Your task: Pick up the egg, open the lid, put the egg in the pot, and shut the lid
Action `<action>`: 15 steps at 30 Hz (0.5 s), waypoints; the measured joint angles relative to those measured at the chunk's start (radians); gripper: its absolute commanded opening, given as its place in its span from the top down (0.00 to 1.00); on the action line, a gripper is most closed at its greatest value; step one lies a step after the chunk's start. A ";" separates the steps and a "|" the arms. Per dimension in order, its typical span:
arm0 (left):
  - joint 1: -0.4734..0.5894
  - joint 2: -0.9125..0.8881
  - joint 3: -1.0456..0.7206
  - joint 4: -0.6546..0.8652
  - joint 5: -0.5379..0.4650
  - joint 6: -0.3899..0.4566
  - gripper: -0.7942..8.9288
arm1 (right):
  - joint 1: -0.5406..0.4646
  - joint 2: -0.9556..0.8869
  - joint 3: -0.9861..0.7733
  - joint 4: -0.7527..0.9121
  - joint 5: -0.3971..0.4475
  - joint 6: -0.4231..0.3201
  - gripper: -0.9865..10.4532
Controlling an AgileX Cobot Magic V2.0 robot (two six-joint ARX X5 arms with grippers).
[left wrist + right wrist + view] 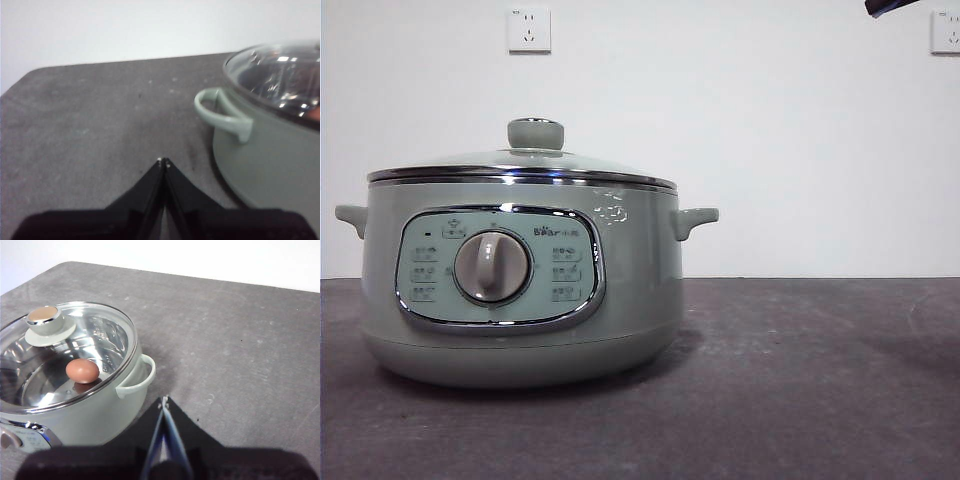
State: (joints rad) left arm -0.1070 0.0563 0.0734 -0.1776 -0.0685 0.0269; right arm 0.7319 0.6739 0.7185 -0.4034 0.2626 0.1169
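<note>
1. Nearest to me, my right end effector (pixel 164 399) has its two black jaws pressed together on nothing, hanging above the dark grey counter (pixel 240 340) just beside the pot's near side handle.
2. My left end effector (pixel 163 161) is likewise closed and empty, poised over bare counter on the pot's other side, near its opposite handle.
3. Beyond my jaws, the large round sage-green electric pot (pixel 520 290) stands upright, with the domed glass lid with chrome rim and green knob (pixel 47 322) seated squarely on it.
4. Through the glass I see the small reddish-brown oval egg (pixel 82 370) lying on the shiny inner floor.
5. I judge every step done, so the next move calls only for pulling clear without knocking a handle.
6. In the front view only a black tip shows, far up at a top corner.
</note>
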 measured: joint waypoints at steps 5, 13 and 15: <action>0.014 -0.039 -0.040 0.006 0.027 -0.001 0.92 | 0.000 0.000 0.000 0.000 0.000 0.000 0.91; 0.015 -0.051 -0.055 -0.009 0.047 -0.001 0.92 | 0.000 0.000 0.000 0.000 0.000 0.000 0.91; 0.015 -0.051 -0.055 -0.009 0.047 -0.001 0.92 | 0.000 0.000 0.000 0.000 0.000 0.000 0.91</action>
State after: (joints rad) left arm -0.0917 0.0048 0.0181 -0.1864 -0.0216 0.0257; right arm 0.7319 0.6739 0.7185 -0.4034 0.2626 0.1169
